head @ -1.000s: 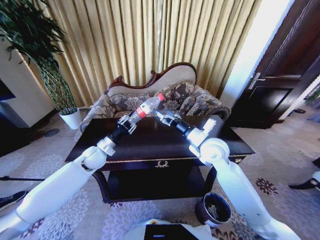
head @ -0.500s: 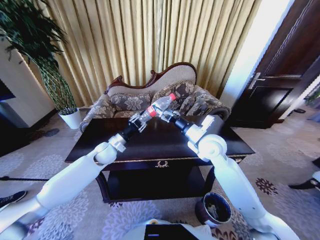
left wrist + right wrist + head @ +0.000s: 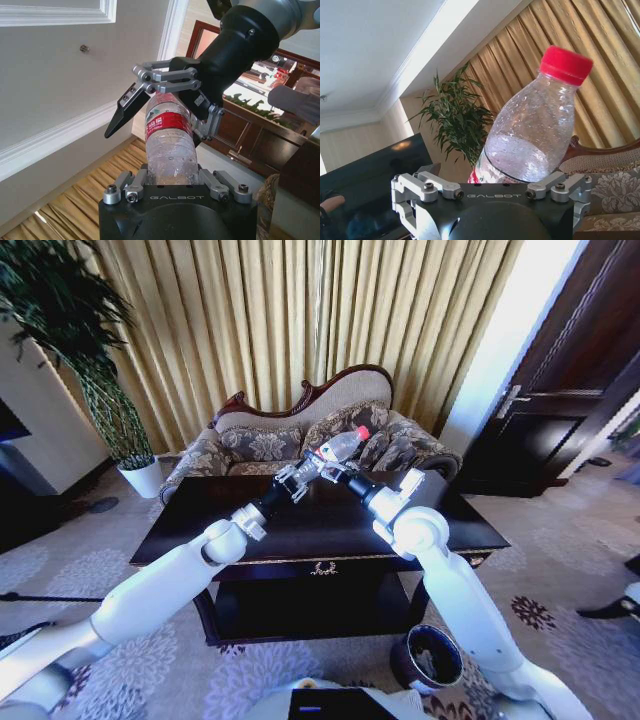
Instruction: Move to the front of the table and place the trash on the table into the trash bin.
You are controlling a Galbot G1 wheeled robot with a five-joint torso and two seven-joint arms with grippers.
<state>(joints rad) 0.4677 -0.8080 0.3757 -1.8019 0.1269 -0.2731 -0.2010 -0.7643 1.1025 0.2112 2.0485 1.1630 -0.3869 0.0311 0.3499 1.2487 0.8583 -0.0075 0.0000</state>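
Above the surface, the left end effector grasps the bottle by its lower body; the right end effector straddles its upper part, released.

Both white arms reach forward and upward, and they meet near the centre of the head view. The left arm comes from the lower left corner of the frame; its left tool is closed on the bottle. The right arm rises from the lower right, bends at the elbow, and its right tool has the fingers spread around the same bottle.
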